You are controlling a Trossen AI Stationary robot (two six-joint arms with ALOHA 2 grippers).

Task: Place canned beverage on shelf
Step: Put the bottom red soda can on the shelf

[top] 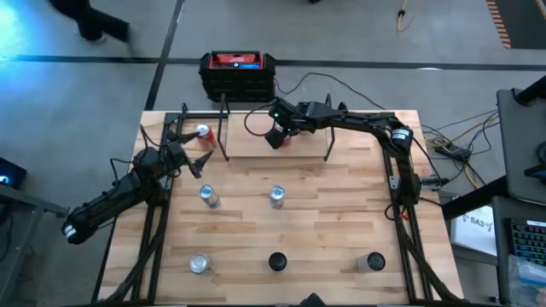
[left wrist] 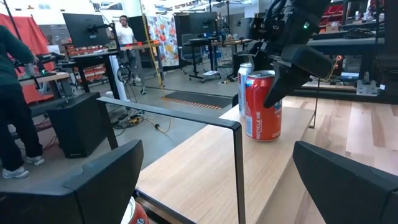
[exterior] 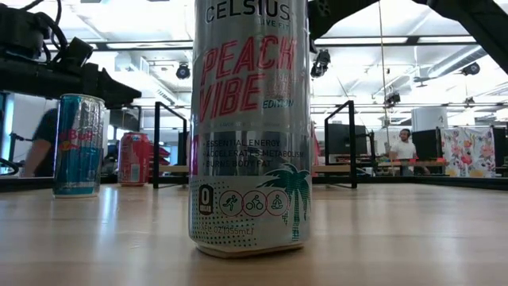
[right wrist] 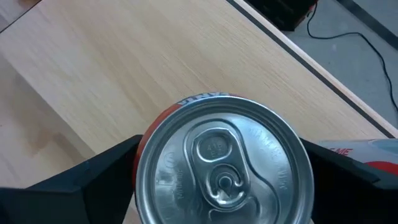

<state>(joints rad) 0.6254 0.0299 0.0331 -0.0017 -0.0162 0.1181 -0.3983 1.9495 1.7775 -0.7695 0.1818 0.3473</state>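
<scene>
One red can stands upright on the shelf, right gripper over it, jaws apart at its sides, seemingly letting go; left gripper waits wide open near another red can; several cans remain on the desk

Grey floor all around, crossed by dark lines. Black-and-red box on the floor at 12 o'clock from the table. Loose cables on the floor at 3 o'clock. Orange-and-black striped strip at 1 o'clock. Bright long ceiling lights overhead. Desks with dark screens far back in the room. Colourful flowered cloth hanging at the far side. Person in a white shirt standing far off. Another person in dark clothes close to a desk.
</scene>
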